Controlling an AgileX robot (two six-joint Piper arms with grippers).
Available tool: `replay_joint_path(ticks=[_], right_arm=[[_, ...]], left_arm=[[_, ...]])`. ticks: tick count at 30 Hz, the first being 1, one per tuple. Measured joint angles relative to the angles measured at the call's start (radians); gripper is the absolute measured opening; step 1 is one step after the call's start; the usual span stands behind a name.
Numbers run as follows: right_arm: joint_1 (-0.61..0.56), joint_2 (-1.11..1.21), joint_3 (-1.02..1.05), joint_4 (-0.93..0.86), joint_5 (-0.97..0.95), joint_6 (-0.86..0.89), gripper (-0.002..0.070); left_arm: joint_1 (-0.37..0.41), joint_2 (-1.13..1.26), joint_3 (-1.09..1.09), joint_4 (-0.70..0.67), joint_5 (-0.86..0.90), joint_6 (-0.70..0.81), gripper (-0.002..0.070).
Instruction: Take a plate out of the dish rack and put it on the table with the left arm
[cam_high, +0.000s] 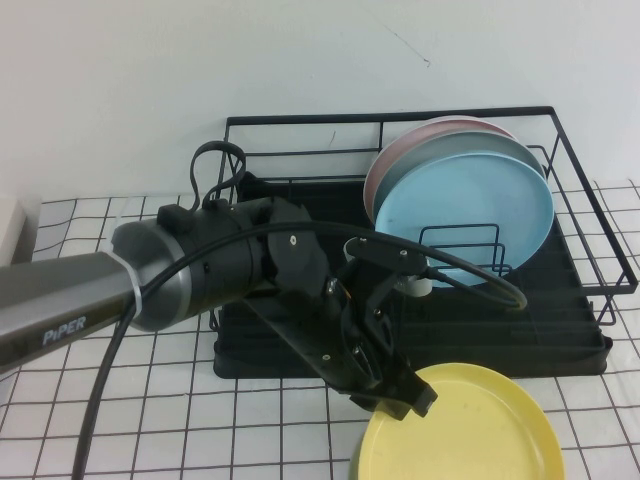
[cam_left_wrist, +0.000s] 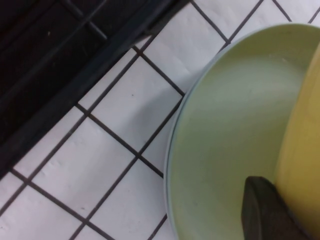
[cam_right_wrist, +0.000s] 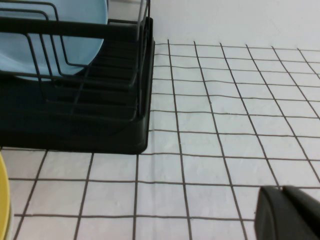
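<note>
Now your left gripper (cam_high: 405, 395) is gripping the plate's (cam_high: 470, 430) rim on the table (cam_high: 150, 420). Your right gripper (cam_right_wrist: 290, 212) is hovering beside the rack (cam_right_wrist: 100, 125); its fingers are shut.

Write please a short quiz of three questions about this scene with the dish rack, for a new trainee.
1. True or false: the yellow plate lies flat on the table.
2. Which plate stands frontmost in the dish rack? A) pink B) light blue C) yellow
3. Which claw is at the yellow plate's rim?

Key: 1 false. 2 B. 3 The left claw; the right claw is apart, over bare cloth.
</note>
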Motion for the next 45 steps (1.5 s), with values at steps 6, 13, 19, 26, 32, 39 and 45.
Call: replay_joint_path(ticks=[6,13,19,26,32,39,45], right_arm=[[0.000,0.000,0.000,0.000,0.000,0.000,-0.0001],[0.000,0.000,0.000,0.000,0.000,0.000,-0.0001],[0.000,0.000,0.000,0.000,0.000,0.000,-0.0001],[0.000,0.000,0.000,0.000,0.000,0.000,-0.0001],[0.000,0.000,0.000,0.000,0.000,0.000,-0.0001],[0.000,0.000,0.000,0.000,0.000,0.000,-0.0001],[0.000,0.000,0.000,0.000,0.000,0.000,-0.0001]], left_arm=[[0.000,0.018,0.000,0.015,0.013,-0.002,0.0119],[0.000,0.020,0.000,0.025,0.013,-0.002,0.0359],[0.000,0.020,-0.033,0.089,0.065,-0.002,0.0411],[0.000,0.020,-0.142,0.148,0.179,-0.022,0.0360],[0.000,-0.004,-0.178,0.161,0.196,-0.018,0.0048],[0.000,-0.170,-0.143,0.169,0.127,-0.010,0.0003],[0.000,-0.431,0.028,0.171,0.026,0.003,0.0001]])
